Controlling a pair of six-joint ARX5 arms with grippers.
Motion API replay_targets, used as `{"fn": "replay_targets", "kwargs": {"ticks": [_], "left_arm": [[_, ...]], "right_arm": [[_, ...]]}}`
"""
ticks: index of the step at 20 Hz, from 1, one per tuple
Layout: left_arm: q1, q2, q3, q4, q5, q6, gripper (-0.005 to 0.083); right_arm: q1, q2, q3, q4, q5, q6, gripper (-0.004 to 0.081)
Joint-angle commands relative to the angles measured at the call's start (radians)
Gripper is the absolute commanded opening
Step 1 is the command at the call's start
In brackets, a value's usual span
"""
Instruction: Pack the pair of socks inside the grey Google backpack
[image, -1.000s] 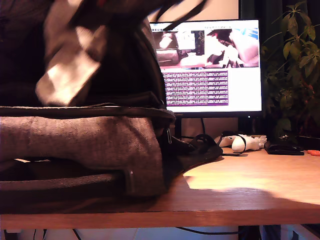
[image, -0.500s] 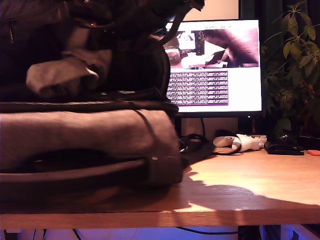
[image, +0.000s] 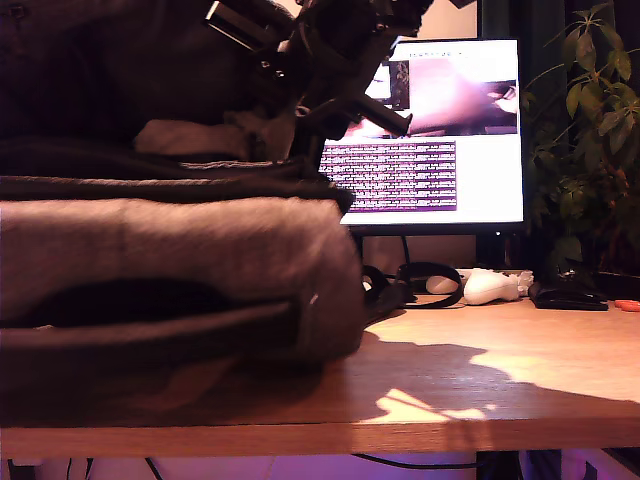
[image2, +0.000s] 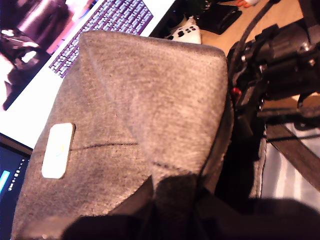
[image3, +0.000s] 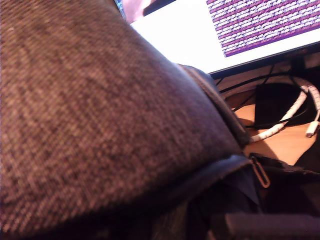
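One backpack (image: 170, 270) lay flat on the table (image: 500, 390), its long axis running across the exterior view and its end toward that view's right. Its grey herringbone weave carried a white logo patch (image2: 57, 150). A pale bundle (image: 195, 138) in the opening could have been the socks; too blurred to tell. Fingers of both grippers were hidden, so I cannot tell their state.
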Motion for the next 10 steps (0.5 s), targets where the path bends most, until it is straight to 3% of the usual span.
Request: {"fn": "replay_targets", "kwargs": {"ticks": [1, 3, 4, 6, 7, 10], "left_arm": [[-0.019, -0.035, 0.029, 0.013, 0.055, 0.001, -0.0024], [-0.019, -0.031, 0.029, 0.014, 0.063, 0.001, -0.0024], [-0.019, -0.028, 0.029, 0.014, 0.067, 0.0, -0.0024], [-0.019, -0.028, 0.029, 0.002, 0.071, 0.0, -0.0024], [-0.019, -0.028, 0.029, -0.005, 0.071, 0.0, -0.0024], [-0.019, -0.028, 0.029, -0.009, 0.07, 0.0, -0.0024]], "right_arm": [[0.011, 0.006, 0.033, 0.026, -0.002, 0.002, -0.0012], [0.033, 0.006, 0.042, 0.026, -0.047, -0.039, 0.0003], [0.037, 0.006, 0.049, 0.015, -0.114, -0.095, 0.0096], [0.036, 0.006, 0.077, -0.061, -0.25, -0.137, 0.0431], [0.035, 0.006, 0.097, -0.112, -0.274, -0.137, 0.0531], [0.035, 0.006, 0.143, -0.177, -0.331, -0.189, 0.0546]]}}
